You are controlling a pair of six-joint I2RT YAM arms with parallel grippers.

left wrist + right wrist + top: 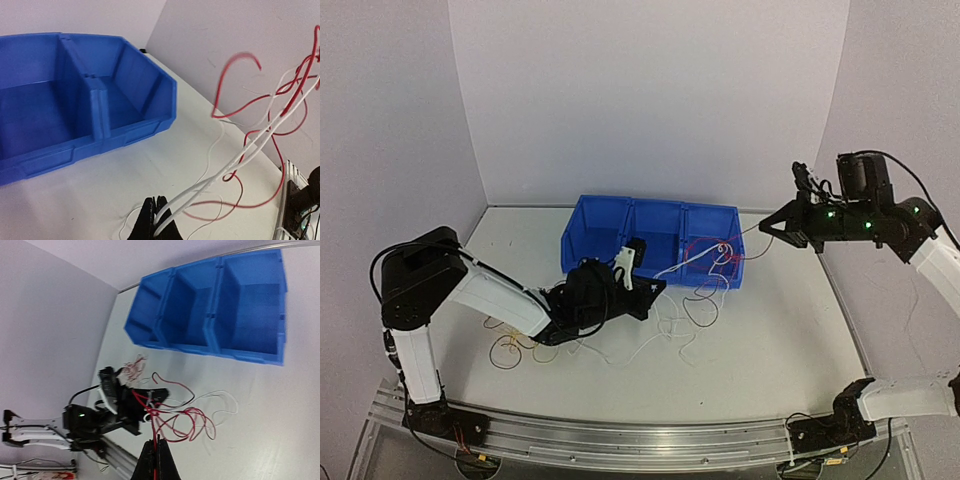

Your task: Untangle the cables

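My left gripper (pixel 156 222) is clenched on white strands low over the middle of the table (pixel 770 350). My right gripper (pixel 156 460), raised near the right edge, pinches a red one, so the cables (pixel 708 258) stretch between them before the blue bin (pixel 582 240) at the far edge. They look feather-light, limp and snag-prone; I'd grip single strands close to the tangle and pull gently.
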